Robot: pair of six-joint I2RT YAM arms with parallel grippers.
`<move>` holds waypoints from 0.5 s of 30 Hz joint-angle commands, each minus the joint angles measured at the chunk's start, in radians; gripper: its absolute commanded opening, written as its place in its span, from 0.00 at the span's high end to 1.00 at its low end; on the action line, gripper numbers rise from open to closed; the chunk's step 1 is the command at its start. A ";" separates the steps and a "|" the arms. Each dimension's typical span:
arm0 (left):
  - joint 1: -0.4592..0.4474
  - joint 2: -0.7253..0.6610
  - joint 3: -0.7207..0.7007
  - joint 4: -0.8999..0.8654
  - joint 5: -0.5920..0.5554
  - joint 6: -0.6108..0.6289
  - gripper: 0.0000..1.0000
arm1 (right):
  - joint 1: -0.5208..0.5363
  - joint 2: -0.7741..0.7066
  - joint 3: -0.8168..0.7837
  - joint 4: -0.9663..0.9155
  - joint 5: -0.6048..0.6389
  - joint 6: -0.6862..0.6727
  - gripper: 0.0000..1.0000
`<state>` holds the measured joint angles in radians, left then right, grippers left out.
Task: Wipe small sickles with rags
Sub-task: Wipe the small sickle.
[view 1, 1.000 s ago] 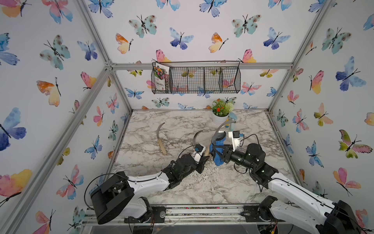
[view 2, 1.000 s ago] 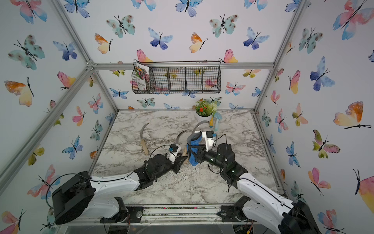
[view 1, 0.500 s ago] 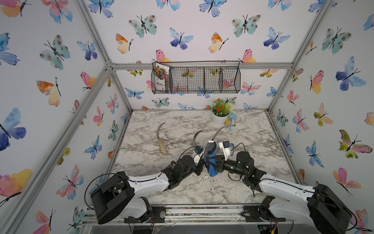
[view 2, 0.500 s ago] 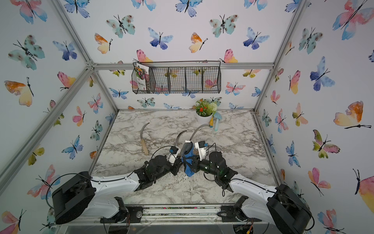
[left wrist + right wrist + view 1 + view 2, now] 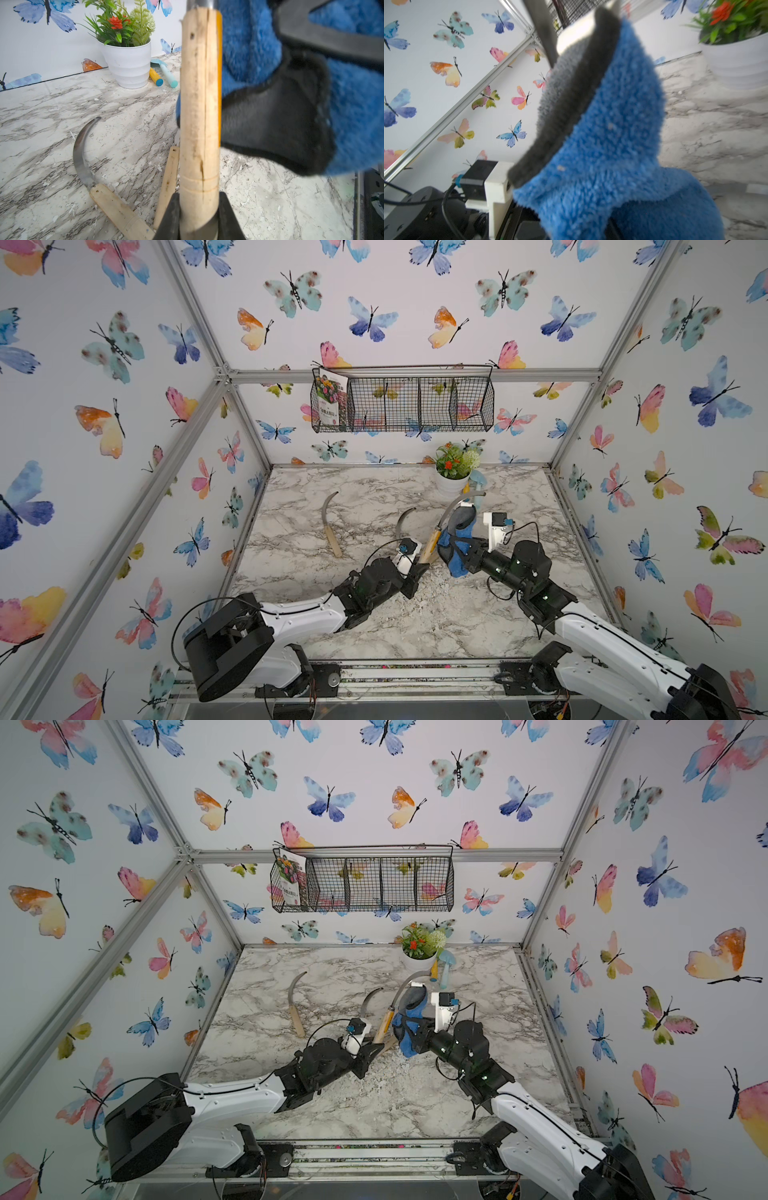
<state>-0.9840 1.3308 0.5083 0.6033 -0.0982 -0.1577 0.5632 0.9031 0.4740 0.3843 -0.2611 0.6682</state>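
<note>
Three small sickles show in both top views, and the left wrist view adds a fourth pale handle point(image 5: 168, 182) lying on the worktop point(image 5: 374, 489) under the raised one. The raised sickle point(image 5: 432, 541) point(image 5: 384, 1023) point(image 5: 199, 124) is held off the worktop near the middle, tilted. Its long axis climbs from the butt at the near end toward the far wall and slightly right. The grey blade then arcs over so that its tip points right, toward the white flower pot point(image 5: 451, 487).

The left jaws pinch the butt of the raised sickle from both sides. Its grip is pale wood split by a long crack, with two turned grooves near the butt, a small hole higher up and dark scuffs.

The rag point(image 5: 455, 535) point(image 5: 409, 1013) point(image 5: 612, 124) is thick blue terry with a dark grey piece point(image 5: 280, 124). It lies against the right side of the raised sickle where wood meets blade, and in the right wrist view the blade comes out of its top. The right jaws are pressed together on the rag's near-right part.

A second sickle point(image 5: 328, 522) point(image 5: 295, 1006) lies flat at the left of the worktop, blade toward the far side. A third sickle point(image 5: 403, 518) point(image 5: 81, 153) lies just left of the raised one, its blade curving far and right.
</note>
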 commanded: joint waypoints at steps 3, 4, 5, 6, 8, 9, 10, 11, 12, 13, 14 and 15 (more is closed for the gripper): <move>-0.004 -0.027 -0.006 0.052 0.021 -0.005 1.00 | -0.103 -0.056 -0.020 -0.056 -0.071 -0.001 0.98; -0.004 -0.025 -0.005 0.050 0.023 -0.005 1.00 | -0.128 -0.068 -0.032 -0.056 -0.092 0.003 0.98; -0.004 -0.023 -0.005 0.050 0.026 -0.005 1.00 | -0.154 -0.079 -0.044 -0.058 -0.116 0.006 0.98; -0.004 -0.021 -0.002 0.049 0.032 -0.003 1.00 | -0.177 -0.089 -0.055 -0.058 -0.140 0.010 0.98; -0.004 -0.016 0.002 0.045 0.049 0.007 1.00 | -0.245 -0.105 -0.078 -0.046 -0.209 0.028 0.98; -0.004 -0.015 0.005 0.041 0.053 0.010 1.00 | -0.275 -0.108 -0.090 -0.034 -0.241 0.037 0.98; -0.005 -0.012 0.007 0.038 0.054 0.013 1.00 | -0.308 -0.107 -0.101 -0.017 -0.280 0.049 0.98; -0.005 -0.010 0.010 0.034 0.054 0.015 1.00 | -0.341 -0.100 -0.110 0.006 -0.325 0.064 0.98; -0.005 -0.007 0.014 0.029 0.054 0.017 1.00 | -0.366 -0.089 -0.121 0.036 -0.365 0.080 0.98; -0.005 -0.005 0.024 0.015 0.059 0.020 1.00 | -0.390 -0.070 -0.134 0.075 -0.404 0.100 0.98; -0.005 -0.001 0.030 0.004 0.064 0.021 1.00 | -0.407 -0.046 -0.144 0.112 -0.434 0.119 0.98; -0.005 0.001 0.035 -0.003 0.066 0.021 1.00 | -0.413 -0.024 -0.152 0.144 -0.454 0.131 0.98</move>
<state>-0.9840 1.3254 0.5083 0.6041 -0.0578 -0.1524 0.1734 0.8413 0.3439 0.4091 -0.5648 0.7433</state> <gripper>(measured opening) 0.217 0.137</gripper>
